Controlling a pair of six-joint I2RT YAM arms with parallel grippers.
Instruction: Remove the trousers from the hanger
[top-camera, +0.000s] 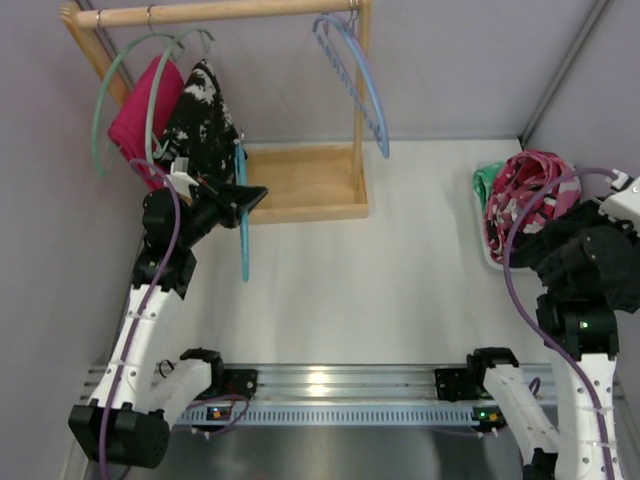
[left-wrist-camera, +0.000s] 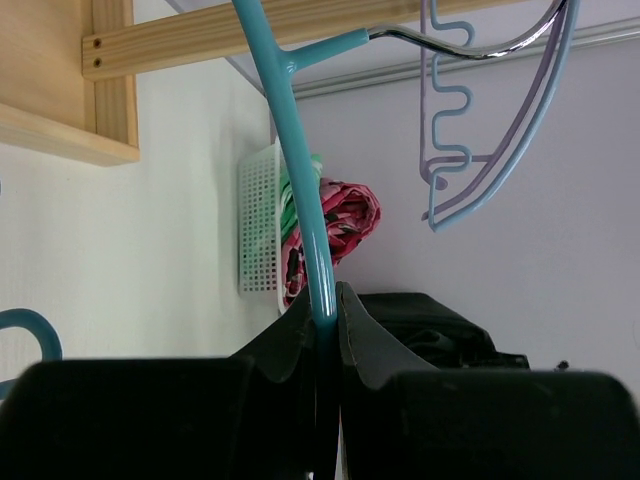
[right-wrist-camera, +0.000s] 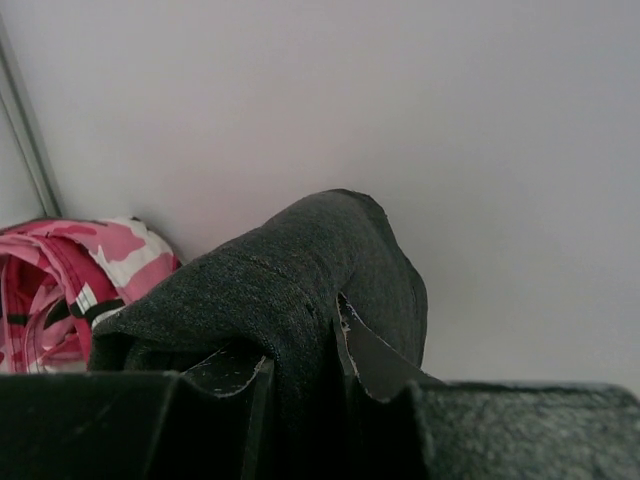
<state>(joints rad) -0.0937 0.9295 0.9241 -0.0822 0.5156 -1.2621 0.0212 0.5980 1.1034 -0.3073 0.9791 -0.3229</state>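
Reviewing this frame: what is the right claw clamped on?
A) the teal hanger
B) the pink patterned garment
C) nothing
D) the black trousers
D: the right wrist view shows the right claw shut on the trousers, their dark fabric bunched between its fingers, while the left claw pinches the hanger.

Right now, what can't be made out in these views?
- Top view: the right end effector is lost, black against the trousers and its own arm.
- Left wrist view: the hanger below the left end effector is hidden by its fingers.
- Right wrist view: most of the trousers is cut off behind the fingers.
- Top view: the basket contents are partly covered by the right arm.
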